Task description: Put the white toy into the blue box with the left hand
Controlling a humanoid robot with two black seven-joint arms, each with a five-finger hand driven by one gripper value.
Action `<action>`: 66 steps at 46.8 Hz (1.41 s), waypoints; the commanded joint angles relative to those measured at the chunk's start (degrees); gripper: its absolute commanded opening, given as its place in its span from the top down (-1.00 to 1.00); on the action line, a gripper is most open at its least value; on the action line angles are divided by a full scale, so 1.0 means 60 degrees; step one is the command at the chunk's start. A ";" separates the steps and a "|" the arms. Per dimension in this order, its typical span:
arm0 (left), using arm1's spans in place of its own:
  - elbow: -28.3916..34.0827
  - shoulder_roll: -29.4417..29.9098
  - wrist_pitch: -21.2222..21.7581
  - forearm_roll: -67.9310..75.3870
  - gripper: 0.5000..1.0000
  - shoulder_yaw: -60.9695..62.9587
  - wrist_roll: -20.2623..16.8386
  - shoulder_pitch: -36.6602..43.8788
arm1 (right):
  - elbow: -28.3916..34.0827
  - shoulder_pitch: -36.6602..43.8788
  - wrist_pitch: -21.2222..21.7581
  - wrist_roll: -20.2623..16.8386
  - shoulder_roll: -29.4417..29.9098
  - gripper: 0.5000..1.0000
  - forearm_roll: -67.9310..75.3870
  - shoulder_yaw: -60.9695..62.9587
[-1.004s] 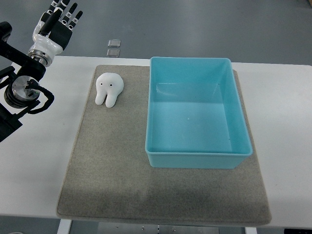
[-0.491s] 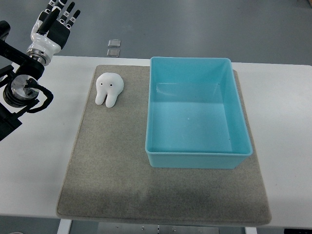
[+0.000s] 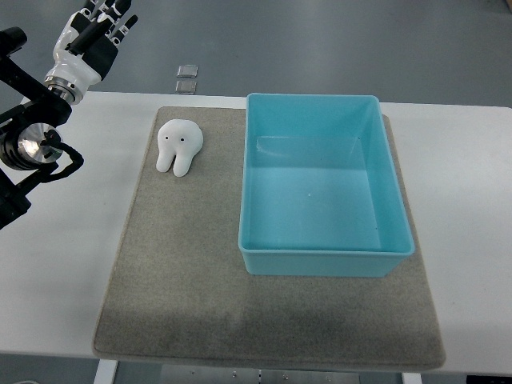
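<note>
The toy (image 3: 179, 146) is plain white with two small black dots for eyes. The box (image 3: 324, 259) is a light turquoise blue all over, inside and out, with a paler sheen on its floor. The mat (image 3: 176, 264) beneath them is a speckled grey-brown, like felt. The table (image 3: 72, 264) is flat white. The left hand (image 3: 94, 38) has a black palm, with white and black on the fingers, and a white wrist cuff; the arm (image 3: 28, 144) behind it is black with a shiny silver round joint. The floor (image 3: 320, 40) is dull blue-grey, with two small pale grey squares (image 3: 186, 78) on it.
</note>
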 commanded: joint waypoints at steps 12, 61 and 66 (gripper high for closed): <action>-0.0001 0.0029 0.0007 0.0050 -1.00 -0.0033 0.0002 -0.0003 | 0.0000 0.0001 0.0000 0.0000 0.0000 -0.74 0.0000 0.0000; 0.0731 0.0102 0.0182 0.2887 -0.99 0.0143 0.0002 -0.0077 | 0.0000 0.0001 0.0000 0.0000 0.0000 -0.74 0.0000 0.0000; 0.1038 0.0131 0.0197 0.4983 -0.99 0.0143 0.0002 -0.0077 | 0.0000 0.0001 0.0000 0.0000 0.0000 -0.74 0.0000 0.0000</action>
